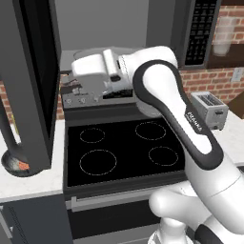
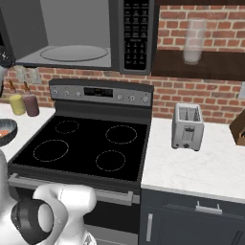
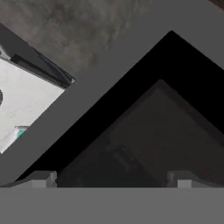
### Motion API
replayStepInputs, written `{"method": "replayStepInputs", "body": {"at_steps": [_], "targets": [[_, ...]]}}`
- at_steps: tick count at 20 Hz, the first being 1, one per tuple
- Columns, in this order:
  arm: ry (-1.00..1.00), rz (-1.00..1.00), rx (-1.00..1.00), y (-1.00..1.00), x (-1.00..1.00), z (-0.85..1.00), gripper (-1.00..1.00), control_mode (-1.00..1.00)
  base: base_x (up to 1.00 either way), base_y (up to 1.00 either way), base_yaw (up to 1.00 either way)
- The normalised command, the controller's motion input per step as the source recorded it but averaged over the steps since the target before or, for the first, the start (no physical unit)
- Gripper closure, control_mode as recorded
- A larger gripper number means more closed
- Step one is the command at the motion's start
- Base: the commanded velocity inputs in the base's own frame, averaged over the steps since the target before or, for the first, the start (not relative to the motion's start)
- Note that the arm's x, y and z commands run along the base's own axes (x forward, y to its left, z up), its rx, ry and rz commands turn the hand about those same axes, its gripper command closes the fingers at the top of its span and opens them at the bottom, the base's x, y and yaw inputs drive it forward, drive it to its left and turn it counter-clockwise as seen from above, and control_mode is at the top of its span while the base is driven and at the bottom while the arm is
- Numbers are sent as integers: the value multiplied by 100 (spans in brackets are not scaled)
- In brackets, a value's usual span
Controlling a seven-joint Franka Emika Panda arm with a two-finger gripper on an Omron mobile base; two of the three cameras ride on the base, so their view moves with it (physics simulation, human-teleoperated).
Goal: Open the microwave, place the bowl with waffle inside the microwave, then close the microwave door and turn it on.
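The microwave (image 2: pixel 72 36) hangs above the stove (image 2: pixel 91 143), its grey cavity and round turntable (image 2: pixel 72 52) exposed. The microwave door (image 1: pixel 31 81) stands swung wide open to the left. The bowl (image 1: pixel 16 164) sits on the white desk (image 1: pixel 28 183) left of the stove, beneath the door, the waffle (image 1: pixel 23 166) inside it. The pincer (image 3: pixel 111 177) is spread wide, pinching nothing, close to the door's dark glass.

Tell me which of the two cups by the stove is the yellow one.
The yellow cup is the one farther from the stove, on the outer side; the maroon cup stands right beside it, nearer the stove's control panel.
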Motion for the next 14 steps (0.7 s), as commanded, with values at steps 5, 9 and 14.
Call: {"method": "replayStepInputs", "body": {"at_steps": [5, 9, 14], "targets": [[7, -2, 0, -100, 0, 0, -100, -100, 0, 0, 0], [27, -10, -1, -100, 14, 0, -100, -100, 0, 0, 0], [51, -25, -10, -67, 38, -17, -100, -100, 0, 0, 0]]}}
